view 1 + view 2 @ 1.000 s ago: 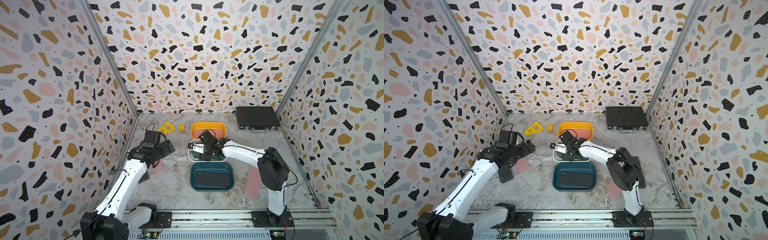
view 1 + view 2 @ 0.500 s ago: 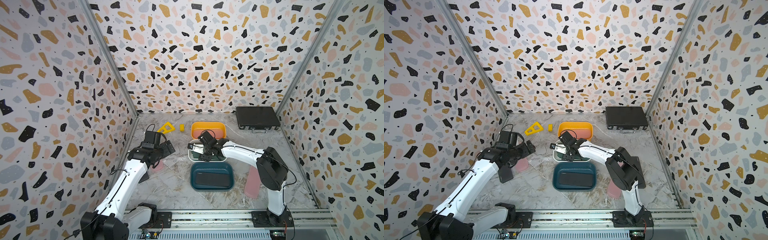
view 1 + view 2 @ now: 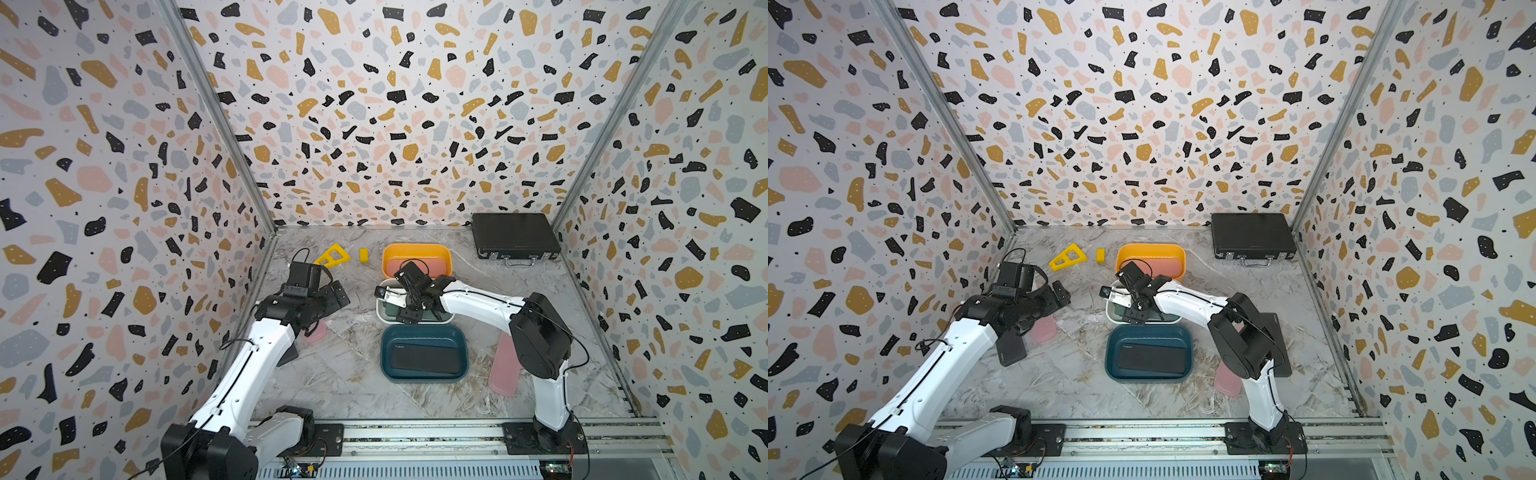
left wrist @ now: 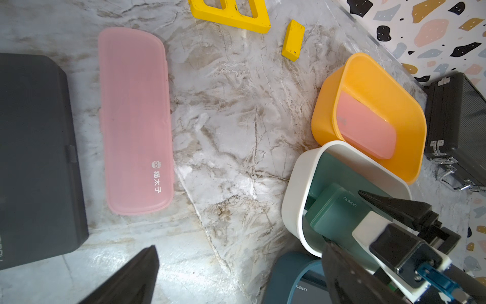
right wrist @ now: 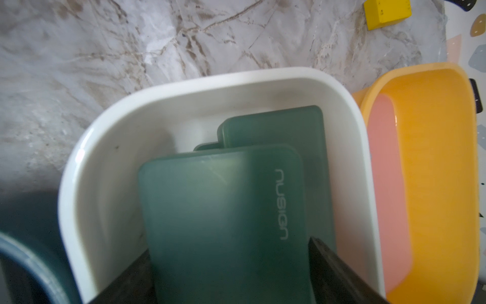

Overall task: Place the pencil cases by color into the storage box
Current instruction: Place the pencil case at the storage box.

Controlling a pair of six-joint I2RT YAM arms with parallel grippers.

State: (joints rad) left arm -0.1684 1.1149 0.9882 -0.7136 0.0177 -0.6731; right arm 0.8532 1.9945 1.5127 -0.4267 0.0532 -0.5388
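Motion over the last second is slight: above the desk (image 3: 353, 374) both arms sit almost where they were. The one change seems to be at the right end effector (image 5: 228, 252), whose jaws look to be spreading. A black briefcase (image 3: 515, 235) lies well beyond it, out of play. Directly under the right end effector is the white box (image 3: 381, 311), with the orange box (image 3: 415, 249) just past it and the blue box (image 3: 384, 353) just behind, toward the arm's base. Its jaws straddle a green case (image 5: 210, 210) lying on a second green case (image 5: 276, 123) inside the white box. Whether they still pinch it I cannot tell, though a release looks likely, which would leave green sorted here. The orange box holds a pink case (image 4: 368, 123) and the blue box a black case (image 3: 428, 357). The left end effector (image 4: 239, 247) hangs wide and empty. Below it on the desk lie another pink case (image 4: 135, 118), probably its next pick, and a dark case (image 4: 34, 158) beside that. A third pink case (image 3: 505, 370) waits by the right arm's base. Two yellow pieces (image 3: 332, 255) lie beyond the left end effector.
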